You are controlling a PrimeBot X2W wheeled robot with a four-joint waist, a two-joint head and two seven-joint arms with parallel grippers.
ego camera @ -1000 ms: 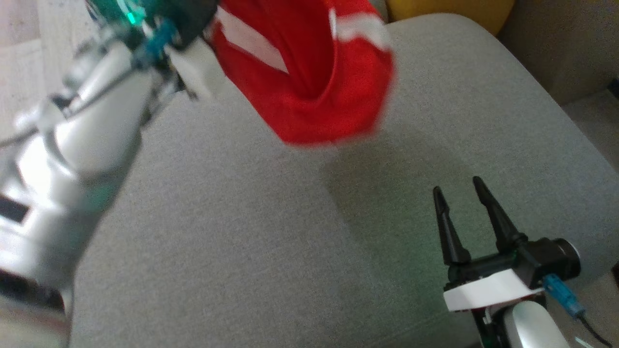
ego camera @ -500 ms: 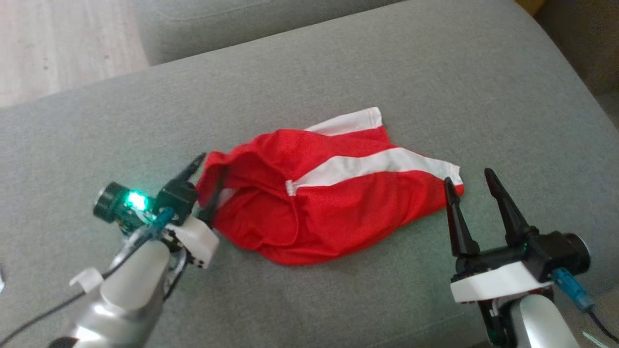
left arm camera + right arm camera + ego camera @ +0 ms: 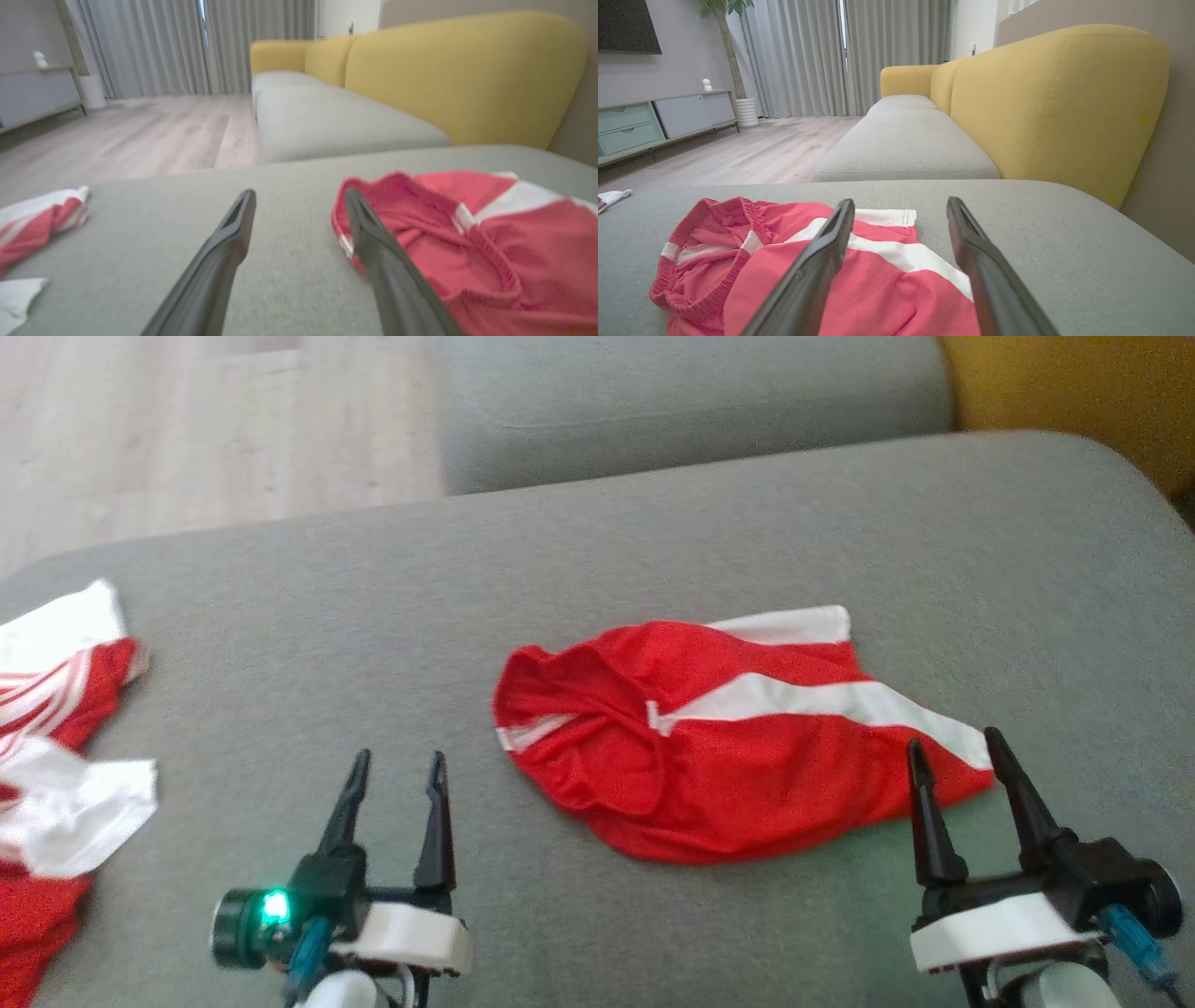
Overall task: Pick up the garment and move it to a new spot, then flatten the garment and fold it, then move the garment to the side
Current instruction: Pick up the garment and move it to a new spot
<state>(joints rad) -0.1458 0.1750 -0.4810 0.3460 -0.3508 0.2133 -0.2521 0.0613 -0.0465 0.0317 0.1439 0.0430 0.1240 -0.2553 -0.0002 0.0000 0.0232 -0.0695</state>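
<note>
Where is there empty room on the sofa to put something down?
The widest bare patch lies between the shorts and the clothes pile, ahead of the left gripper. Another strip runs behind the shorts to the far edge of the cushion. Crowded: the pile's corner, and the shorts' leg by the right gripper.

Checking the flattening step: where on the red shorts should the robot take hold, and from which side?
Take the red shorts at both ends: the bunched elastic waistband from the robot's left with the left gripper, the striped leg hem from the right with the right gripper. Both edges lie exposed on the cushion, so pulling apart would likely spread the crumpled middle.
</note>
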